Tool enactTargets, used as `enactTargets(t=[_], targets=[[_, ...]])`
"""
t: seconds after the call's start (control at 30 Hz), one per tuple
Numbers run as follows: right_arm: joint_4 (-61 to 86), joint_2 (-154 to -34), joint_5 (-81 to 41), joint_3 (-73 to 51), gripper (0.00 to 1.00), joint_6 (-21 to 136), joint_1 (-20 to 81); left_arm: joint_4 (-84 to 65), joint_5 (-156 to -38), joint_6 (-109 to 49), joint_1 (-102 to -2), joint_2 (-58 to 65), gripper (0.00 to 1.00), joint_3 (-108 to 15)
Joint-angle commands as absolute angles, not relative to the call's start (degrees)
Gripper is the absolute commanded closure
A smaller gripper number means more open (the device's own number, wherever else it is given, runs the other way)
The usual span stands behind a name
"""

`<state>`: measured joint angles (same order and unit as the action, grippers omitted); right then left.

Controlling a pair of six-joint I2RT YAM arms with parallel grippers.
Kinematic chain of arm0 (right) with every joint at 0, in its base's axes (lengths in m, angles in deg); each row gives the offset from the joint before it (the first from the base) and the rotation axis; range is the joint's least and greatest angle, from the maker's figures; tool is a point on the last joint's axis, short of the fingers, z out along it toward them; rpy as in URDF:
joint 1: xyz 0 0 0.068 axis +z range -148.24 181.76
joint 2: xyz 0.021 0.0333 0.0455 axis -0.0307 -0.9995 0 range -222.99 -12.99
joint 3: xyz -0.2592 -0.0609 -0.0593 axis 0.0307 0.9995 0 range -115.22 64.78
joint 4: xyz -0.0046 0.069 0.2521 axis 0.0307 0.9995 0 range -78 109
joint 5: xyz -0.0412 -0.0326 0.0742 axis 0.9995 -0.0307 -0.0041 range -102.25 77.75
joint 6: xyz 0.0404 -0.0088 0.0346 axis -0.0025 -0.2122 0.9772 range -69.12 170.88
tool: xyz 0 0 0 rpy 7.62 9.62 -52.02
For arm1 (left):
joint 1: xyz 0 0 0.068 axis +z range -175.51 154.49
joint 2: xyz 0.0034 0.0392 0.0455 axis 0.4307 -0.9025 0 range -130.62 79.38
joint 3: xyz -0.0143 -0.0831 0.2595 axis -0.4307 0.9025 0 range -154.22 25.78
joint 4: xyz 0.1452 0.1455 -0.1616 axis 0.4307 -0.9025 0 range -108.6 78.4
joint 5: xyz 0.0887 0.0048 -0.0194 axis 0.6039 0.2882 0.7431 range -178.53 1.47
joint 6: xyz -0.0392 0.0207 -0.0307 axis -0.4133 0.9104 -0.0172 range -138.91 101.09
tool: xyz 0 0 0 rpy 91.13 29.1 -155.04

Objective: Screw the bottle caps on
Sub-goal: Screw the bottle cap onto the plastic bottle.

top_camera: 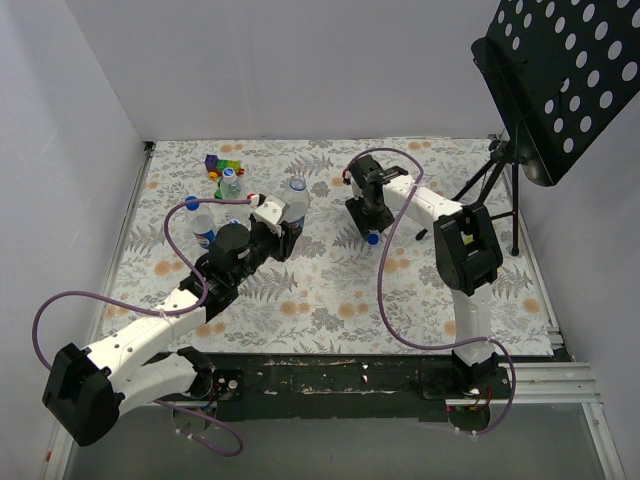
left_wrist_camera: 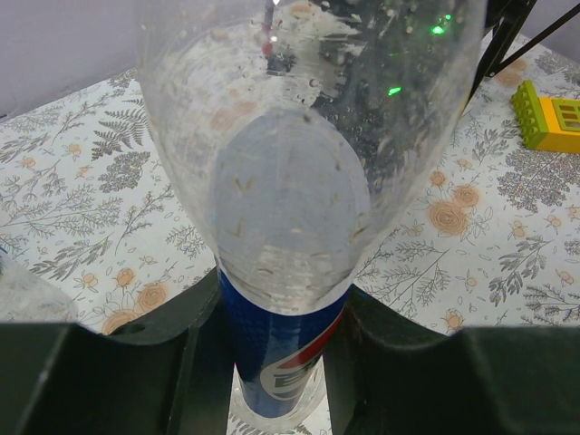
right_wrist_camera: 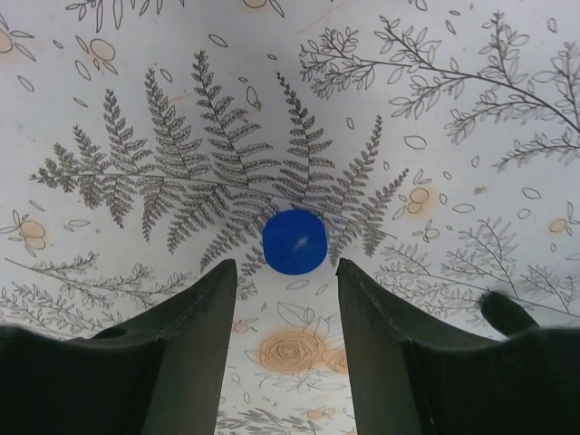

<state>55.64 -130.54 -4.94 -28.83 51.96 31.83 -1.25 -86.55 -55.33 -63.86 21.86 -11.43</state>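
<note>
Just short of the cap: right jaws apart, left jaws clamped on a bottle.
Right gripper (right_wrist_camera: 287, 272) hangs with its fingers spread and nothing between them; the blue cap (right_wrist_camera: 294, 242) lies flat on the flowered cloth (right_wrist_camera: 136, 109) a little ahead of the tips, so a pinch here would likely miss or flick it away, and fingertips going low could snag the cloth. Left gripper (left_wrist_camera: 281, 313) grasps the Pepsi bottle (left_wrist_camera: 290, 181) low on its label; its thin wall may buckle or twist in the grip under screwing force. Two more bottles (top_camera: 203, 222) and the toy blocks (top_camera: 222, 165) crowd the left arm's far side. Between cap and held bottle I see only bare cloth.
</note>
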Motion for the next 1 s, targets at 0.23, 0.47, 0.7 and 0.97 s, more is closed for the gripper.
enactTargets(t=[0.23,0.47,0.7,0.97], targets=[[57.79,-134.54,-4.34,-32.69,0.48,52.29,31.82,-0.17,-86.86,-54.86,-63.22,23.3,0.72,-11.66],[58.23,-135.68,-4.25,-33.57,0.53,52.29,31.73,-0.17,-87.03,-54.94,-63.04,23.48,0.72,-11.66],[58.67,-135.68,-4.07,-33.48,0.59,52.11,31.73,-0.17,-87.91,-55.03,-62.95,23.39,0.72,-11.75],[58.59,-136.3,-4.51,-33.75,0.56,52.02,31.73,-0.26,-88.26,-55.03,-62.95,23.39,0.72,-11.75]])
